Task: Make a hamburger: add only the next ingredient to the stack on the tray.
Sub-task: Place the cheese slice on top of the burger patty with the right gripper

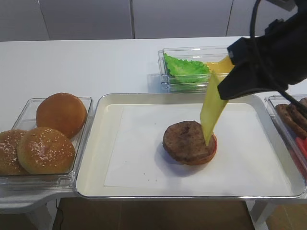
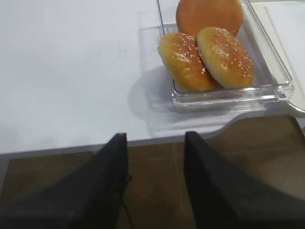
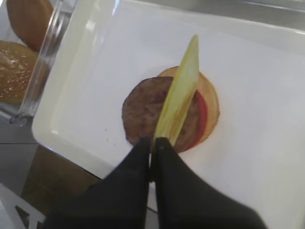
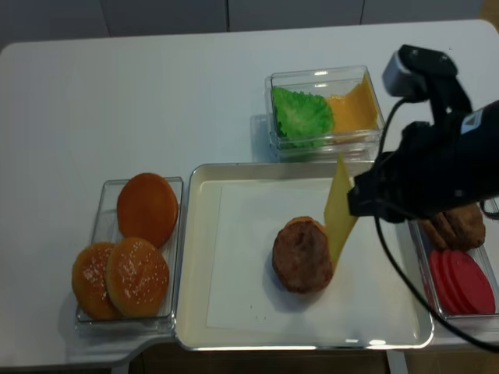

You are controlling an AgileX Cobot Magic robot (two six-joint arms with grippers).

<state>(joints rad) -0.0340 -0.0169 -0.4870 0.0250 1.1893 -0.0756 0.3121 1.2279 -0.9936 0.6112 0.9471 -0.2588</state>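
On the white table [image 4: 156, 93] sits the tray [image 1: 96, 143], its paper liner [image 1: 144, 153] under the stack [image 1: 184, 141]: a brown patty over a tan bun half with a red rim showing at the right edge. Left of the tray, a clear bin [image 1: 81, 103] holds three buns [image 4: 136, 273], two of them seeded. Behind the tray another bin [image 4: 320, 78] holds lettuce [image 4: 300, 115] and more yellow slices. At the far right, a bin [image 4: 421, 257] holds loose patties [image 4: 460, 226] and red slices [image 4: 464, 280].

The right gripper [image 3: 153, 143] hangs over the tray's right half with its jaws pressed together on the top edge of the cheese [image 1: 212, 112]. The slice dangles nearly upright, tilted, and its lower tip meets or just nears the right side of the patty; contact cannot be told for certain.

The left gripper [image 2: 156, 157] hovers off the table's front edge near the buns, fingers [image 2: 109, 167] spread apart, holding nothing.
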